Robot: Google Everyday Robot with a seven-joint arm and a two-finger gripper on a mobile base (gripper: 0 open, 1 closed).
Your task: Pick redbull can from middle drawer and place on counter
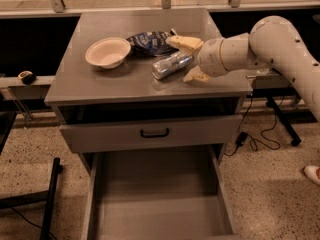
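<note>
Slim blue-and-silver redbull can (171,65) is laid sideways on the flat grey bench (100,81), clear of the open grey drawer (155,209). Cream two-finger end effector (189,59) is spread wide around it, probably for release.

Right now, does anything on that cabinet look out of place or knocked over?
The redbull can lies on its side on the counter, not upright, between the spread fingers of the open gripper. The middle drawer below stands pulled out, with nothing visible inside.
</note>
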